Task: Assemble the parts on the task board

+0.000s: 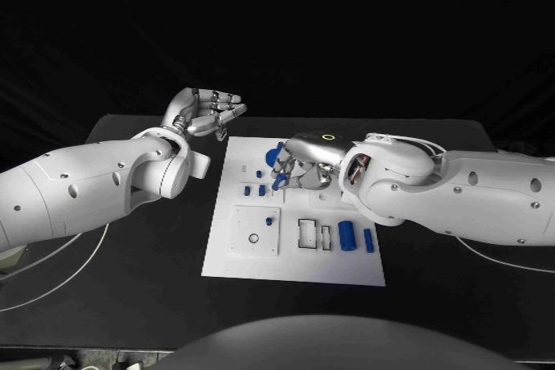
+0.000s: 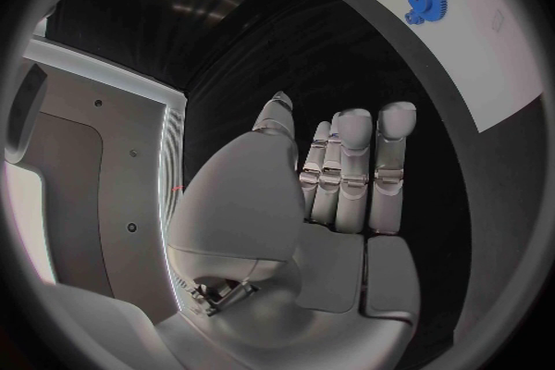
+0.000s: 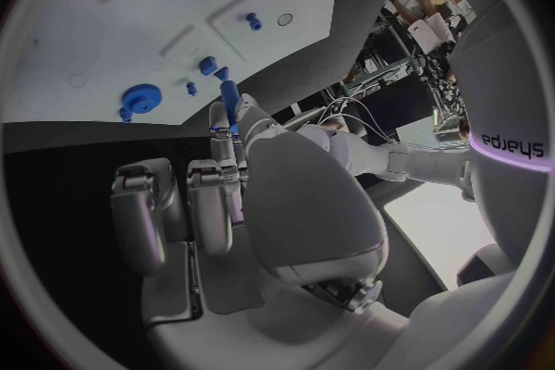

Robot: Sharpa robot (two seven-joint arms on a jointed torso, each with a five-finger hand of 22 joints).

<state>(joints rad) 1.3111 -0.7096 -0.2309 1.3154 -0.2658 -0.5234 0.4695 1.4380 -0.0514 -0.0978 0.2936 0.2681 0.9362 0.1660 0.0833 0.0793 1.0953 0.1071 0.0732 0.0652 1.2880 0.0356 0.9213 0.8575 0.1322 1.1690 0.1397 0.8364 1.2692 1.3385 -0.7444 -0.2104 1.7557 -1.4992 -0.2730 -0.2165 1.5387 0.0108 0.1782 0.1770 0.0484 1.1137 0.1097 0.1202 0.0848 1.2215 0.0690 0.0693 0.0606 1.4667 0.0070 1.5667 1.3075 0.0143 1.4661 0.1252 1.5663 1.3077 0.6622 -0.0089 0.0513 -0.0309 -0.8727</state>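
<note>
head view: right hand [image 1: 303, 163] (fingers down) pinches blue part [image 1: 281, 177] over task board [image 1: 232, 258].

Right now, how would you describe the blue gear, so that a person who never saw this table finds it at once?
Start at the white task board in the middle of the black table. Go to its far end, where the right hand hangs over it; the blue gear lies just beside that hand. It is the only round, toothed blue piece; its neighbours are small pegs and plain cylinders.
</note>
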